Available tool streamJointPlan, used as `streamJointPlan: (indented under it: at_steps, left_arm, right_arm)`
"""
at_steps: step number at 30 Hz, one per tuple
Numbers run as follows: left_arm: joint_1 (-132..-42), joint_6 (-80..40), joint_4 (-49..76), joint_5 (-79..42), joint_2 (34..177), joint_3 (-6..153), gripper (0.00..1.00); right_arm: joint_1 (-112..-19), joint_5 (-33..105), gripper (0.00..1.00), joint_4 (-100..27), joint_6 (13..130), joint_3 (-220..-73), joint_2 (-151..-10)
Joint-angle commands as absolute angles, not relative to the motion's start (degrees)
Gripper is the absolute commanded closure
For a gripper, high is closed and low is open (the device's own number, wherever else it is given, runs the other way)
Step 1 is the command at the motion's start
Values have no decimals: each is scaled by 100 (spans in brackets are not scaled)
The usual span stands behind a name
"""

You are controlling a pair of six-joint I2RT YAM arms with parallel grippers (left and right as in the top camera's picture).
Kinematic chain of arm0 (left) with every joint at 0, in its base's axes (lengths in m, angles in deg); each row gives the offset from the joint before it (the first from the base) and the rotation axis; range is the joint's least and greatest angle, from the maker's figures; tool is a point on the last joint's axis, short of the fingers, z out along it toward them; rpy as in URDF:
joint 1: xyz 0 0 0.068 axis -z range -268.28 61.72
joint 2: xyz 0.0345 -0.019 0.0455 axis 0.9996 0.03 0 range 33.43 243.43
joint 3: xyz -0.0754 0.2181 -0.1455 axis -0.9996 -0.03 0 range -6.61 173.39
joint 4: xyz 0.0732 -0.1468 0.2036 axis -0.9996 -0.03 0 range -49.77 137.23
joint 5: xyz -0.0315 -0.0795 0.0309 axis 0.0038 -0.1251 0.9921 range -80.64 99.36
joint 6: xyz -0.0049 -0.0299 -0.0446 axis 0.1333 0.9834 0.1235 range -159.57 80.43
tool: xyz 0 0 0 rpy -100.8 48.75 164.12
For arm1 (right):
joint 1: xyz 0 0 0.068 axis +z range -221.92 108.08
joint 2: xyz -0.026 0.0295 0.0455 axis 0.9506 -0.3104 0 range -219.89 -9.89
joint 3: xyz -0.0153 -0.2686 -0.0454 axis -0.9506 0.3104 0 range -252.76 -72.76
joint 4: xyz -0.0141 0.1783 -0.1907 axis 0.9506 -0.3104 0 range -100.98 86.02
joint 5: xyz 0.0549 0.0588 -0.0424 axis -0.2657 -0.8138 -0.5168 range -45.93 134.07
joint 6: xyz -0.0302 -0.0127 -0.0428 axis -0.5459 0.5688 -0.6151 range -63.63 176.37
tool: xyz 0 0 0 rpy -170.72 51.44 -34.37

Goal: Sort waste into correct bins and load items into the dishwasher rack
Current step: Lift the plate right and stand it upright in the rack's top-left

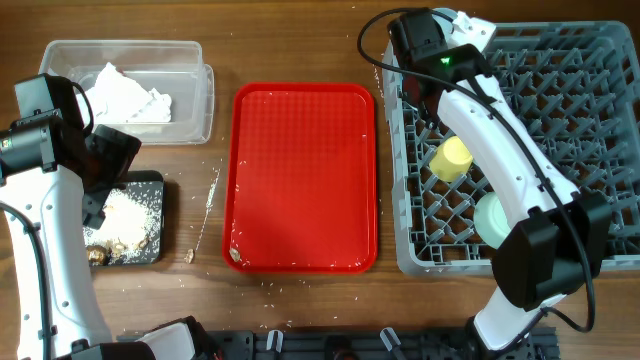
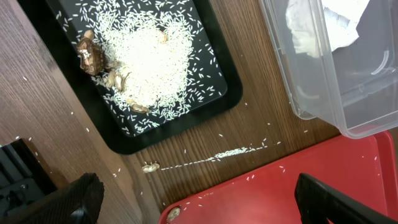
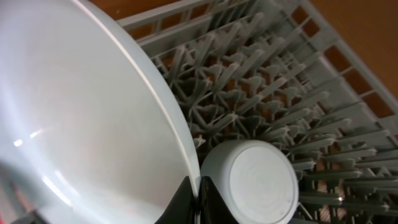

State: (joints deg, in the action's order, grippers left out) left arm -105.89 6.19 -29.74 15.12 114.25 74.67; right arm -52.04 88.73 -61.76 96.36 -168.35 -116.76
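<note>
My right gripper is shut on the rim of the round light blue plate and holds it on edge over the grey dishwasher rack. An upturned pale bowl lies right beside the plate. The yellow cup and a pale blue-green bowl sit in the rack. My left gripper is open and empty, high above the black tray. The black tray holds rice and brown scraps. The clear box holds white napkins.
The red serving tray lies between the bins and the rack, with a crumb at its near left corner. Another scrap and a line of rice grains lie on the wood beside the black tray.
</note>
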Motion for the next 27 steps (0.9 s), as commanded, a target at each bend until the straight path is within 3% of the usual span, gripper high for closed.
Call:
streamJointPlan:
  at_steps: [1, 2, 3, 5, 11, 19, 23, 27]
  left_arm:
    - [-10619, 569, -2976, 1593, 11416, 7526, 0]
    - [-10619, 569, -2976, 1591, 11418, 7526, 0]
    - [-10619, 569, -2976, 1591, 11416, 7526, 0]
    - [-10619, 571, -2976, 1593, 11416, 7526, 0]
    - [-10619, 569, -2976, 1591, 11416, 7526, 0]
    - [-10619, 569, -2976, 1593, 11416, 7526, 0]
    - [-10619, 569, -2976, 1591, 11416, 7526, 0]
    - [-10619, 571, -2976, 1591, 11416, 7526, 0]
  right_arm:
    - [-5184, 8194, 89, -6150, 9477, -16818, -11626]
    - [-5186, 8036, 84, -6146, 9376, -16820, -11569]
    - [-5186, 7894, 65, -6150, 9378, -16826, -11488]
    - [-5186, 7649, 44, -6150, 9363, -16853, -11283]
    - [-5186, 6782, 10, -5979, 9028, -16929, -9873]
    - [-5186, 6710, 8, -7083, 8873, -16781, -8267]
    - [-5184, 6707, 8, -7627, 8954, -16070, -7445]
    - [-5184, 6703, 6, -7404, 9431, -14848, -5771]
